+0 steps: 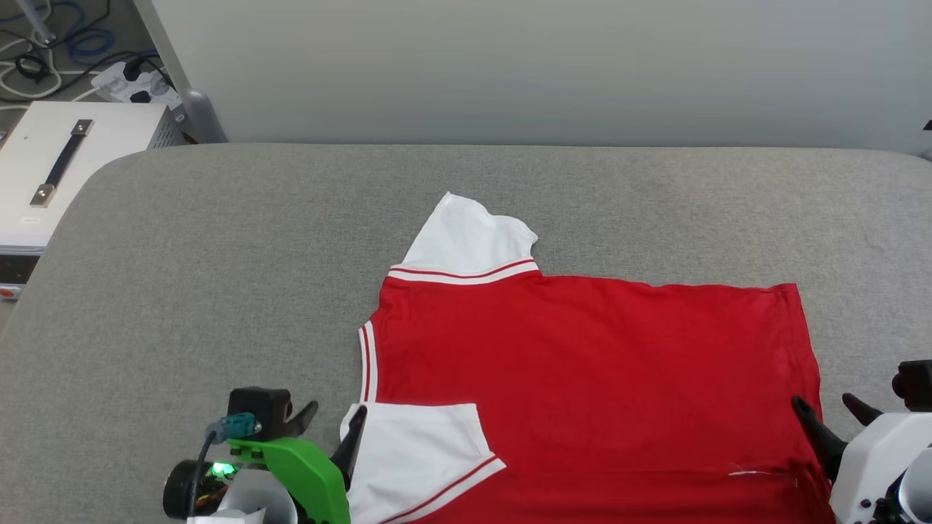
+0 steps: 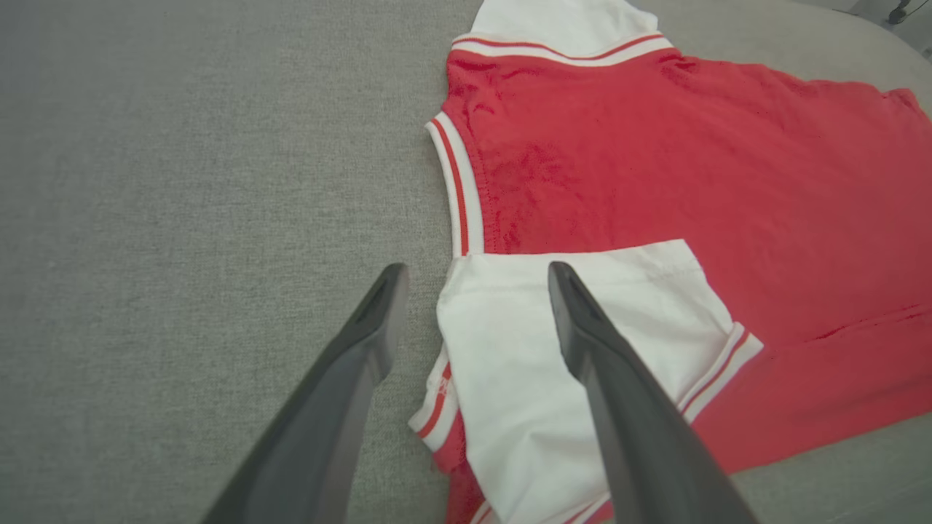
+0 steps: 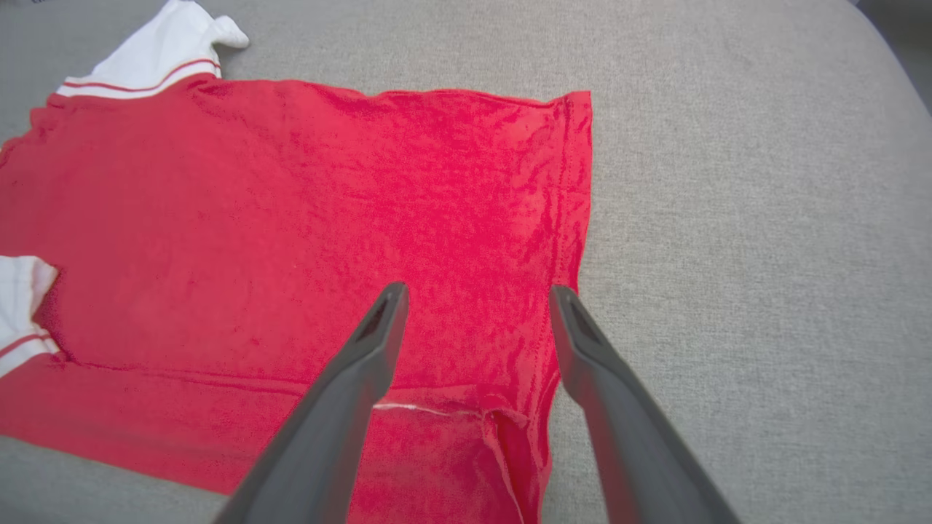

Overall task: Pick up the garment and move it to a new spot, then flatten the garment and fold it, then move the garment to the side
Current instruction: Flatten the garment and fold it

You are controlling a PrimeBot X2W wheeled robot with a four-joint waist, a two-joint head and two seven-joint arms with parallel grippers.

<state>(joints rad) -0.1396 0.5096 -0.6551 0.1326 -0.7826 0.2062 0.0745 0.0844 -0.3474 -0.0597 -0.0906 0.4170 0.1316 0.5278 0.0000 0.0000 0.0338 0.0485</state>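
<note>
**Grey bench, red garment laid flat**

A grey fabric-covered bench point(image 1: 218, 255) runs under a pale wall point(image 1: 546, 73). A white case point(image 1: 80, 160) and cables point(image 1: 44, 51) sit beyond its left corner. The garment point(image 1: 582, 364) lies right of centre, plain red face up, with the near white sleeve folded onto the body. Its near edge is cut off in the head view. The left gripper point(image 1: 336, 409) has its fingers wide astride that sleeve's edge. The right gripper point(image 1: 821, 400) has its fingers wide at the hem corner, empty.

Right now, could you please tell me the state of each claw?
Left claw: open, holding nothing, at the garment.
Right claw: open, holding nothing, at the garment.
</note>
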